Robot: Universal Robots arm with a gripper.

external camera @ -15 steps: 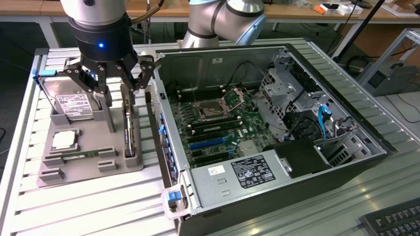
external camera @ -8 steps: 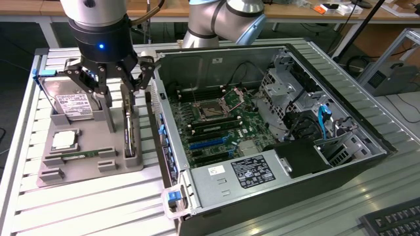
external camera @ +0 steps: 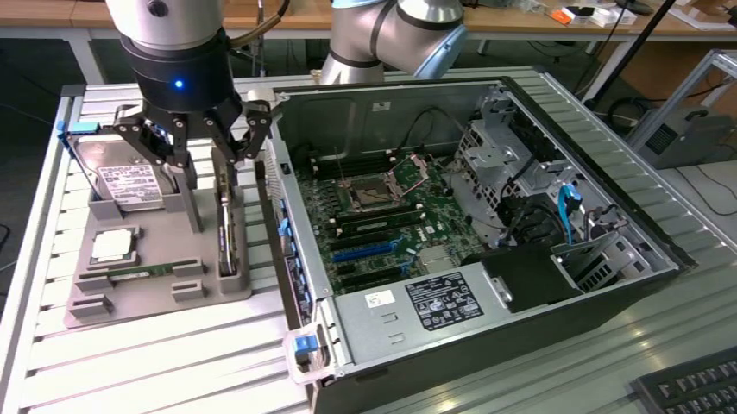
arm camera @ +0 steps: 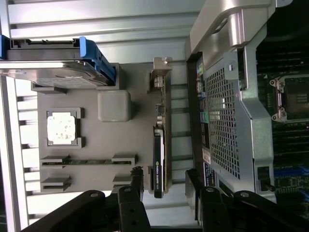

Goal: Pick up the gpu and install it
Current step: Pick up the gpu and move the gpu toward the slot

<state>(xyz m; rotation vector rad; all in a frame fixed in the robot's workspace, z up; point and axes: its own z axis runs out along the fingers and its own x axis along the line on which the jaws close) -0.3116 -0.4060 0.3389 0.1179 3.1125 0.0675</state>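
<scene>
On the exterior view's left, a slatted metal table point(external camera: 150, 362) carries a grey holder tray point(external camera: 138, 304). At its far left a hard drive point(external camera: 129, 183) stands in a slot, with a processor chip point(external camera: 112, 246) nearer and a RAM stick point(external camera: 144, 272) lying nearer still. Along the tray's right side the gpu point(external camera: 228, 233) stands on its long edge in its slot, not yet installed. The gripper point(external camera: 205, 159) hangs over the card's far end, released and grasping nothing. Its jaws are spread, and in the wrist view one finger sits on each side of the card with a gap on both sides. Just right of the tray lies the open computer case point(external camera: 345, 112), its motherboard point(external camera: 381, 216) exposed and the power supply point(external camera: 444, 302) at its near end. A keyboard point(external camera: 691, 388) lies at the near right corner.
</scene>
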